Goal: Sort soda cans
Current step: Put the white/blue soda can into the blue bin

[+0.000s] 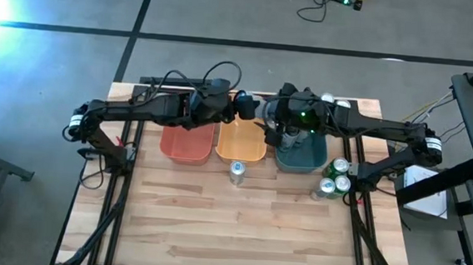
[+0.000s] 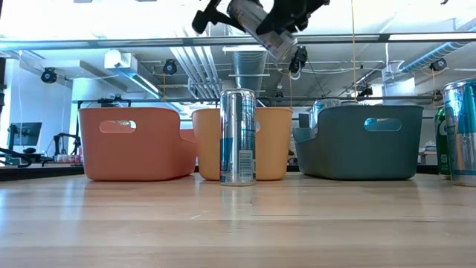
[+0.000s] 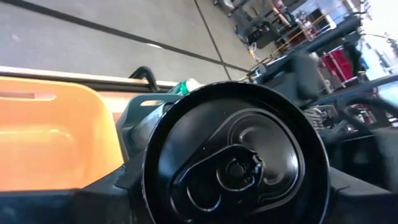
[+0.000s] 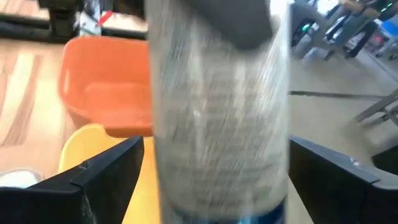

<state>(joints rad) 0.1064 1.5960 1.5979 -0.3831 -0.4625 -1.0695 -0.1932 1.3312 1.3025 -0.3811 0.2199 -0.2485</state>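
The can (image 4: 217, 106) in my right gripper (image 1: 291, 130) is clamped between closed fingers, hanging above the orange bin. My left gripper (image 1: 242, 106) grips the same can (image 3: 233, 162) over the orange bin (image 1: 240, 145). Four cans stand on the surface (image 1: 238, 224), three of them nearer my right arm.
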